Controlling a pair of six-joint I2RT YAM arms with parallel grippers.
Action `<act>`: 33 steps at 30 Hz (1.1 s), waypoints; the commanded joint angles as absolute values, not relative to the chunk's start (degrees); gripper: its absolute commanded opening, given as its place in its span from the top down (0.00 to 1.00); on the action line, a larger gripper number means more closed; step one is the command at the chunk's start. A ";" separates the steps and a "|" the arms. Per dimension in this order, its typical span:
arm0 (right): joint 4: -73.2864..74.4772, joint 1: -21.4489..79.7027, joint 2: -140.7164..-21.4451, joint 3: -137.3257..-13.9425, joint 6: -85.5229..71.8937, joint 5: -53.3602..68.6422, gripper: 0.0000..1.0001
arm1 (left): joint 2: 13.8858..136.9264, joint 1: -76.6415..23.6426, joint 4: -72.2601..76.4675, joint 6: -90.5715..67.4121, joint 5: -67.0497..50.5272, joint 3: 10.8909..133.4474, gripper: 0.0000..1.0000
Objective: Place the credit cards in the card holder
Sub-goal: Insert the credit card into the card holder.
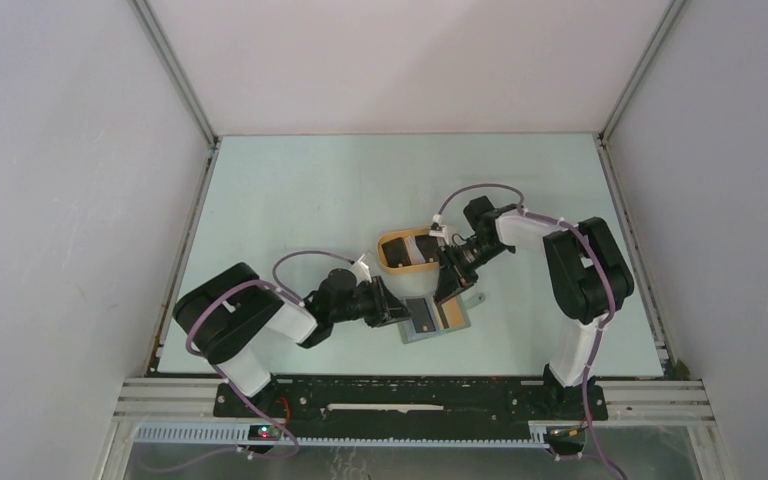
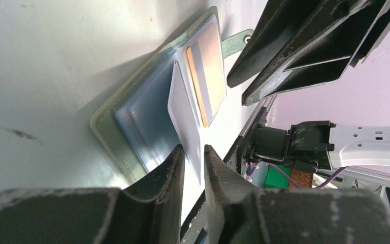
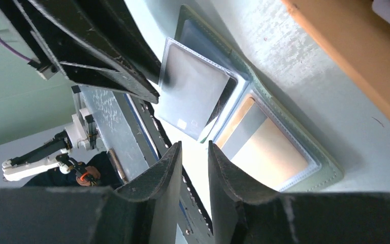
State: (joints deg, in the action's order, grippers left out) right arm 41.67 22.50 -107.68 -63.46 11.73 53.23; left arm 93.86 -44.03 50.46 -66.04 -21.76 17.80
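Left hand (image 2: 193,152) is clamped on clear sleeve (image 2: 183,107) of card holder (image 2: 106,127), laid open on tabletop (image 2: 40,66). Right hand (image 3: 194,150) is parted slightly, empty. Tan card (image 2: 213,61) is pocketed; next card must be slid in edge-on.

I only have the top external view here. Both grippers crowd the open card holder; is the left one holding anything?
Observer: Yes. The left wrist view shows the left gripper pinching a clear leaf of the card holder, held up at an angle.
Operator: And the other arm?
Observer: Its wrist view shows the right gripper with a gap between its fingers, nothing in it.
Operator: Any card seated?
Observer: A tan card with a grey stripe lies inside a stitched clear pocket.
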 commanded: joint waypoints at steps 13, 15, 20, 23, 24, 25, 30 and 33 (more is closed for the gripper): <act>47.39 17.75 -107.21 -67.93 18.78 44.13 0.67 | 94.93 -44.89 52.02 -64.61 -23.60 22.21 0.75; 47.47 17.67 -107.42 -67.94 18.85 42.33 0.67 | 94.77 -44.88 51.65 -64.59 -23.44 22.18 0.75; 48.47 17.50 -109.05 -68.47 19.27 41.06 0.66 | 94.42 -44.91 49.08 -64.29 -22.76 22.15 0.75; 49.81 17.26 -109.38 -69.35 20.19 41.99 0.66 | 93.97 -45.06 47.53 -64.12 -22.23 21.92 0.75; 50.00 16.92 -109.04 -69.47 20.51 42.71 0.66 | 93.81 -45.08 47.21 -64.13 -22.08 21.77 0.75; 50.32 16.43 -108.54 -69.58 21.06 43.88 0.66 | 93.60 -45.02 47.06 -64.04 -22.02 21.60 0.75; 51.73 11.92 -106.11 -69.81 23.19 51.08 0.66 | 92.91 -45.07 46.59 -63.34 -22.68 21.61 0.74; 52.51 9.59 -106.28 -69.79 24.19 54.32 0.66 | 92.90 -45.07 46.28 -62.94 -23.97 22.49 0.73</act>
